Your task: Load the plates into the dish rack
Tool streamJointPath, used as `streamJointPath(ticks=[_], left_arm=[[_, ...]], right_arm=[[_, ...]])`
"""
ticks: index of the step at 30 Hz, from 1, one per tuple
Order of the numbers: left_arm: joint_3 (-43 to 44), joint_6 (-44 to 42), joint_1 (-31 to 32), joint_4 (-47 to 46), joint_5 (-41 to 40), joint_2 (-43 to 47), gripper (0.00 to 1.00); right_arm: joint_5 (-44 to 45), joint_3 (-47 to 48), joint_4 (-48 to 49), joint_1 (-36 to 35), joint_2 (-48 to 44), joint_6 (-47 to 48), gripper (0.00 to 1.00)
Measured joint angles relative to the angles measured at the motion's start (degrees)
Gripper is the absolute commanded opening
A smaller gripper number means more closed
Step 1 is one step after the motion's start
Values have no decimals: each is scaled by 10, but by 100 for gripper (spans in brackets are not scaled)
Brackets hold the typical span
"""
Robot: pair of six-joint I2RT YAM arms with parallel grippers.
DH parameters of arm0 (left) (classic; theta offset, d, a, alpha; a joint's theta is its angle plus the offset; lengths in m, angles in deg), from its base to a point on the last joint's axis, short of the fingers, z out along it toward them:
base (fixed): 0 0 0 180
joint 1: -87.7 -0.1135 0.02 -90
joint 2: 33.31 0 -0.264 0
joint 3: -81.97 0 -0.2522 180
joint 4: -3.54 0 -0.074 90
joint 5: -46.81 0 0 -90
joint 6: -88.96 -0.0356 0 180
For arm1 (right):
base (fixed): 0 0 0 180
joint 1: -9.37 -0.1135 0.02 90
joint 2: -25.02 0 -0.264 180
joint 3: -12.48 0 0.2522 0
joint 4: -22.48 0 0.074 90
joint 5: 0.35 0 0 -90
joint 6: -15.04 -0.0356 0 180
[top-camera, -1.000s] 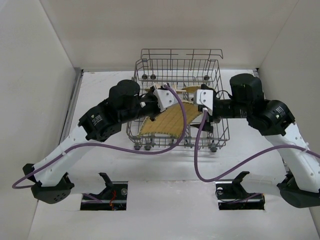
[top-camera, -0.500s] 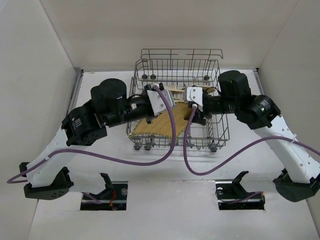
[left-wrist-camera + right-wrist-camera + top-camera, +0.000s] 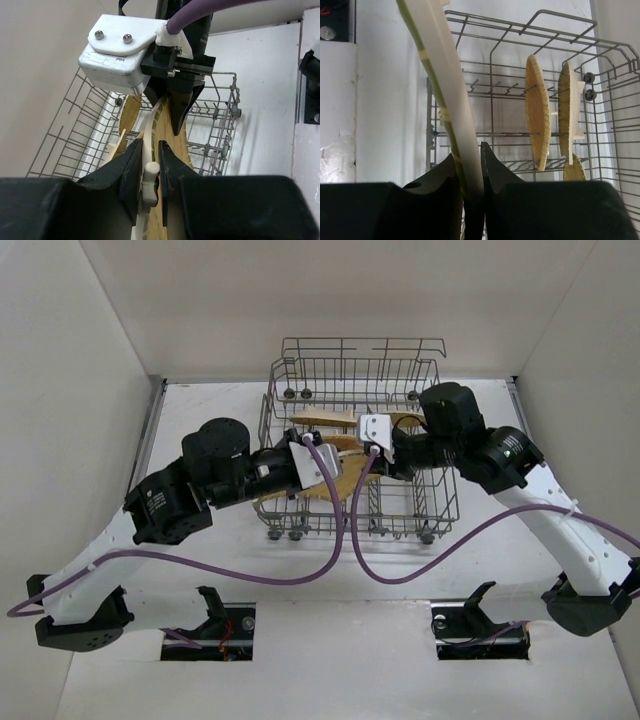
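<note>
Top view: overhead from near side, looking down. Wrist views: close-up. All share dish rack (image 3: 415,502).

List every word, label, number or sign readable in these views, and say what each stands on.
No text can be read with certainty.
On the white camera housing, seen from the left wrist: a tiny dark mark on its lower face, too small and blurred to read.
The plates, the dish rack and the arms show no print.
</note>
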Motion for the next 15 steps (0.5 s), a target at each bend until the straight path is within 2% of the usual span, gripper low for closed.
streamJointPath(ticks=[4, 6, 8, 9, 11, 13, 15], left_arm=[[-48, 2, -11, -34, 1, 24, 19], [-59, 7, -23, -37, -9, 28, 28], [-64, 10, -36, -42, -19, 28, 42], [-68, 12, -44, -47, -24, 28, 55], [-72, 16, -60, -55, -31, 30, 65], [-78, 18, -72, -63, -36, 33, 84], [-82, 19, -80, -67, -39, 40, 95]], right_arm=[[27, -10, 6, -11, -1, 4, 0], [48, -19, 16, -16, -2, 4, 0], [68, -26, 24, -17, -3, 4, 0], [77, -30, 29, -17, -4, 4, 0], [90, -39, 36, -19, -8, 4, 0], [100, -48, 41, -21, -12, 2, 0], [106, -53, 46, -25, -14, 2, 0]])
